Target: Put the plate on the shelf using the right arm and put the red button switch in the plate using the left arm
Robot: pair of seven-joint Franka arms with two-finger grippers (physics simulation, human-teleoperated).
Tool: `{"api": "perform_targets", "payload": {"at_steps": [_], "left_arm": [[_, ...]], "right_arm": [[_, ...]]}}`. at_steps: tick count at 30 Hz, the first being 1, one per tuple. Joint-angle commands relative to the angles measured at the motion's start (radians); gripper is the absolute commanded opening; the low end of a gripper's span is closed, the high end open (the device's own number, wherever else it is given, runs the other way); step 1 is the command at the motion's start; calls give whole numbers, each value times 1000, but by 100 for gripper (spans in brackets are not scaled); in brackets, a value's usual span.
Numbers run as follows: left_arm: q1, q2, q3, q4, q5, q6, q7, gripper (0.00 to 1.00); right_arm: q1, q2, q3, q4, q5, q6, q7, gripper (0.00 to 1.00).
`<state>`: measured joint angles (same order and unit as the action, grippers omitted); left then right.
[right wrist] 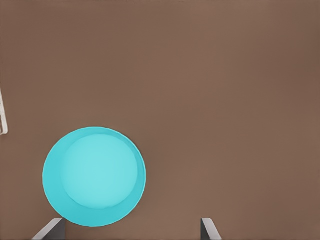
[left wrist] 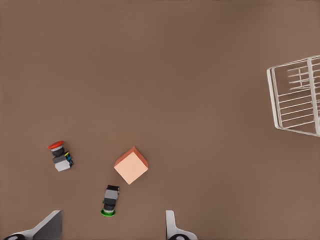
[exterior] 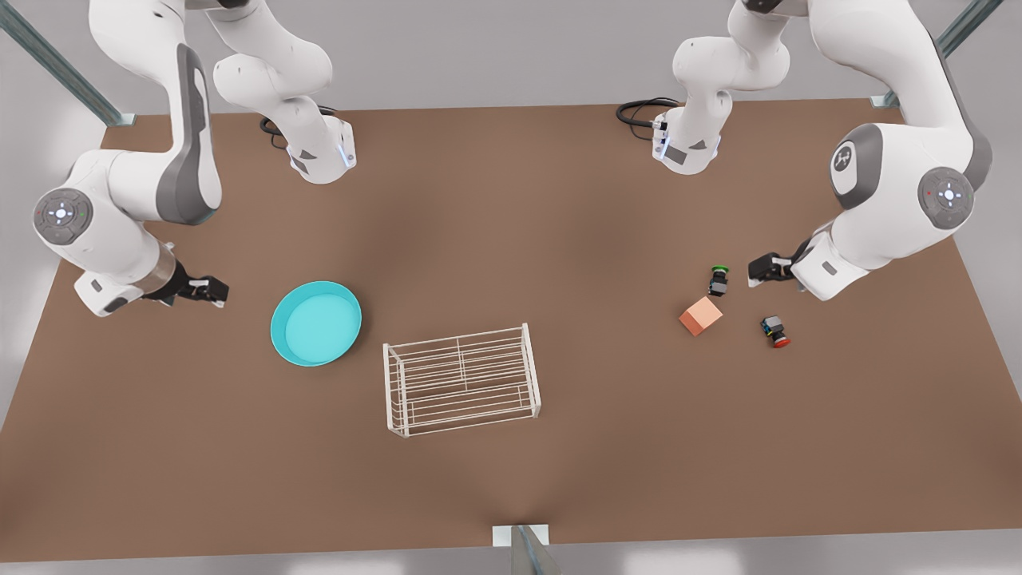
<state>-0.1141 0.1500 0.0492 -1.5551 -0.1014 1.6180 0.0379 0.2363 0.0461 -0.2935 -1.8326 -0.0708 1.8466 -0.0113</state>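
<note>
The turquoise plate [exterior: 315, 323] [right wrist: 94, 176] lies flat on the brown table, left of the white wire shelf [exterior: 461, 379] [left wrist: 297, 97] in the front view. My right gripper [exterior: 217, 291] [right wrist: 130, 231] hovers open a little to the plate's left, holding nothing. At the front view's right the red button switch [exterior: 776, 331] [left wrist: 60, 155] lies on its side on the table. My left gripper [exterior: 758, 270] [left wrist: 112, 224] hangs open above the table just beyond it, close to the green-capped button [exterior: 718, 281] [left wrist: 110, 200].
A salmon-pink cube [exterior: 701, 315] [left wrist: 131, 165] sits between the two buttons and the shelf. Both arm bases stand at the table's far edge [exterior: 479, 108], with black cables beside them. Bare table stretches around the shelf.
</note>
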Motion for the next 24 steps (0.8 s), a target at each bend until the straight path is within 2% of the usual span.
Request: {"api": "perform_targets", "payload": {"at_steps": [1, 3, 6, 7, 9, 10, 13, 20, 24], "left_arm": [[1, -1, -2, -2, 3, 45, 17, 100], [1, 0, -2, 3, 0, 45, 19, 100], [8, -20, 5, -46, 2, 26, 2, 100], [8, -27, 5, -59, 9, 20, -26, 100], [8, -27, 5, -71, 51, 14, -46, 100], [10, -26, 6, -72, 58, 3, -64, 100], [10, -52, 9, -125, 78, -9, -99, 100], [11, -52, 18, -125, 78, -7, -99, 100], [11, -52, 18, -125, 78, -7, -99, 100]], "right_arm": [[8, 5, -3, 13, 0, 32, -3, 100], [8, 78, -3, 62, -3, 13, -13, 100], [14, 98, 2, 10, 26, -8, -22, 100], [14, 138, 4, -7, 114, 2, -26, 100], [12, 149, 5, -112, 144, 124, -74, 98], [0, 141, 0, -201, 152, 256, -117, 99], [-46, 135, -3, -312, 209, 422, -216, 99], [-80, 244, 0, -312, 313, 491, -345, 98], [-81, 314, 2, -307, 459, 493, -539, 97]]}}
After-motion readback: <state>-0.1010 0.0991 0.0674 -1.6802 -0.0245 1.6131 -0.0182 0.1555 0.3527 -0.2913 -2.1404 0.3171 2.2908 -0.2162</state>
